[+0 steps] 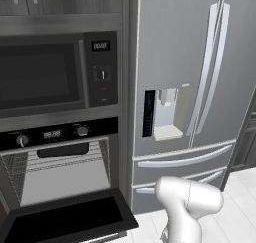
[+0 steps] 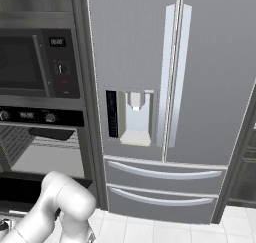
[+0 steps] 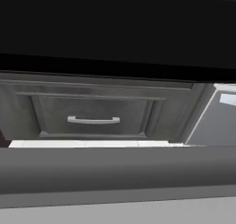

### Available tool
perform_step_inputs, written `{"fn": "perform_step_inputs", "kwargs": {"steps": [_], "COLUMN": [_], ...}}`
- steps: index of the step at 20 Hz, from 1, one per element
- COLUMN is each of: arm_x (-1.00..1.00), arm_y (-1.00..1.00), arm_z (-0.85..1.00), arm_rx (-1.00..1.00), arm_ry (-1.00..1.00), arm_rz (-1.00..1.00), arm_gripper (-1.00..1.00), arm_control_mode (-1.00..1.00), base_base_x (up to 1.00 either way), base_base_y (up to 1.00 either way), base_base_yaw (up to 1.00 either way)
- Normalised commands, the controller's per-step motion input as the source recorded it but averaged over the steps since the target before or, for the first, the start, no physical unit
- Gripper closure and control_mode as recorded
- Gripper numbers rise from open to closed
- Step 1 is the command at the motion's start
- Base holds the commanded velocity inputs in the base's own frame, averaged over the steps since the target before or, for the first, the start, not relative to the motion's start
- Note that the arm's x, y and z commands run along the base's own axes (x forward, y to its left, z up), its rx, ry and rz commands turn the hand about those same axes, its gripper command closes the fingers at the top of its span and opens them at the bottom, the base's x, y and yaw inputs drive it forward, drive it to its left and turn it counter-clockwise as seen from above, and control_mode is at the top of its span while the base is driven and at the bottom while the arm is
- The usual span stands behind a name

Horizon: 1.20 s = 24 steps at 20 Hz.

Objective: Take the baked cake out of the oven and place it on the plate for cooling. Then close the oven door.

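My oven door (image 1: pixel 70 218) hangs open beside the fridge (image 1: pixel 185 87); my arm (image 1: pixel 186 207) is folded low, tool open wide.

The black built-in oven (image 1: pixel 55 162) has a black control strip with 2 silver-rimmed round knobs, pale grey inner walls and silvery wire racks. Its wide black drop-down oven door (image 1: pixel 70 218) has dark glass. Above, the dark-windowed microwave (image 1: pixel 50 74) sits in a steel-grey frame with a black keypad panel. To the right, the silver-grey steel refrigerator (image 1: pixel 190 87) has pale shiny handles and a cream-toned dispenser recess. A dark grey panelled cabinet drawer (image 3: pixel 94 114) carries a silver bar handle.
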Motion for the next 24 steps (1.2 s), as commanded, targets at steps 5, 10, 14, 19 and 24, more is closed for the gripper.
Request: {"fn": "perform_step_inputs", "kwargs": {"steps": [5,10,14,19,24], "arm_x": [0.70,0.68,0.65,0.61,0.63], "arm_y": [0.23,0.23,0.27,0.27,0.28], "arm_z": [0.42,0.49,0.50,0.48,0.48], "arm_rx": [0.02,0.03,0.01,0.00,0.00], "arm_ry": [-0.03,-0.18,-0.30,-0.39,-0.29], "arm_rz": [-0.03,0.00,0.00,0.00,-0.01], "arm_gripper": [-1.00,-1.00,-1.00,-1.00,-1.00], "arm_control_mode": [-1.00,-1.00,-1.00,-1.00,-1.00], "base_base_x": [0.00,0.00,0.00,0.00,0.00], "base_base_y": [0.00,0.00,0.00,0.00,0.00], "base_base_yaw": [0.00,0.00,0.00,0.00,0.00]}}
